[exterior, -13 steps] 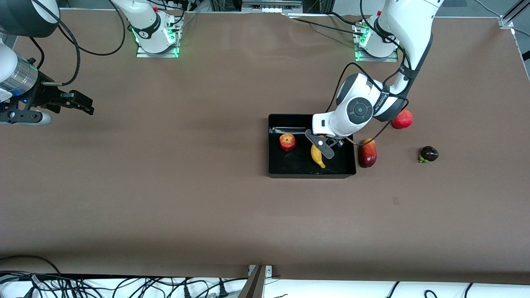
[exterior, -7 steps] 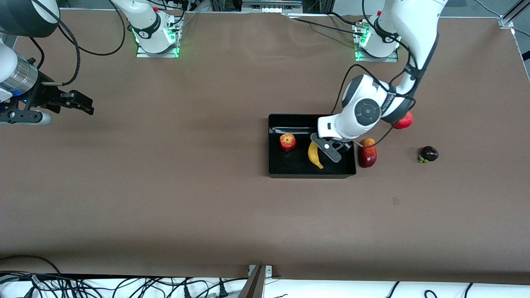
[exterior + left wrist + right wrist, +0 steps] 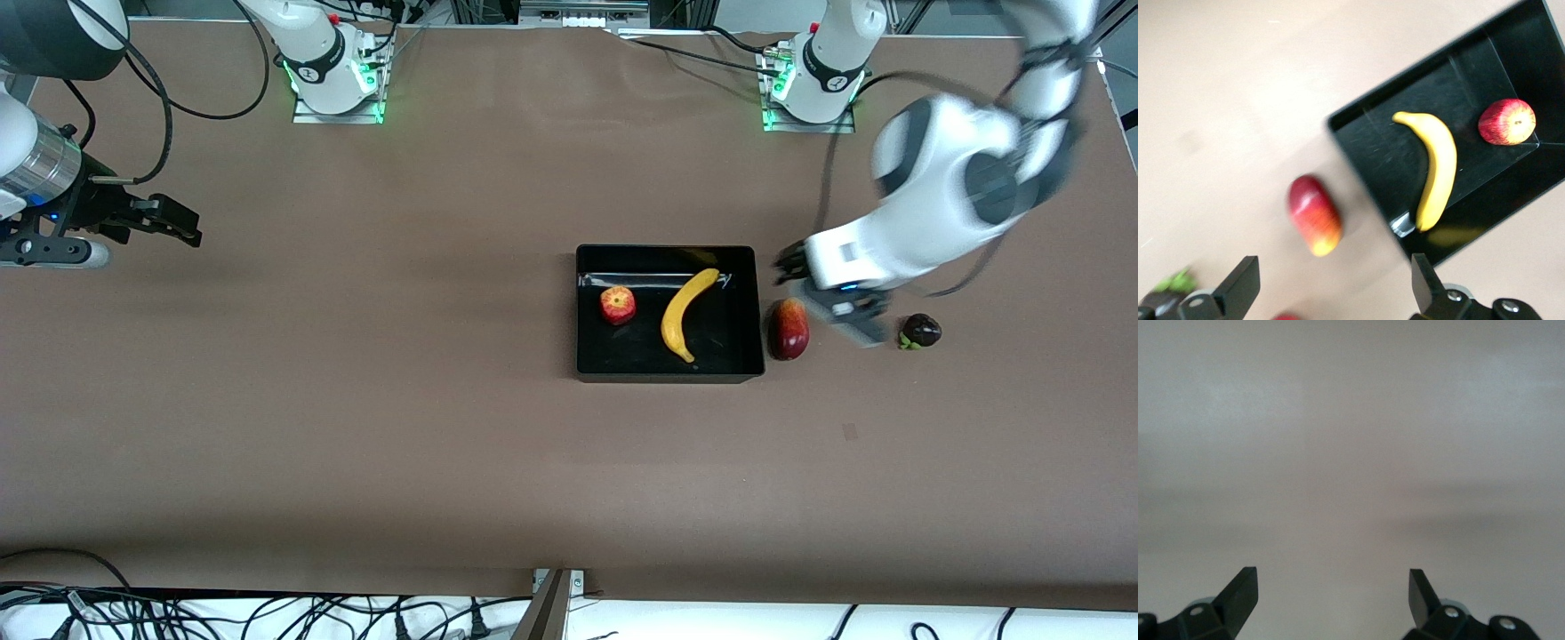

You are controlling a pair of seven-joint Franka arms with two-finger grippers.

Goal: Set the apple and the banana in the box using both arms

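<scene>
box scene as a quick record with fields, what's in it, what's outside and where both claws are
box: black, mid table
in box: apple; banana, beside it toward the left arm's end
outside box: oval red fruit, beside the box wall; dark fruit, nearer the left arm's end
left claw: open, empty, over the table between those two fruits
right claw: open, empty, waiting over the right arm's end
task: both fruits in box
</scene>
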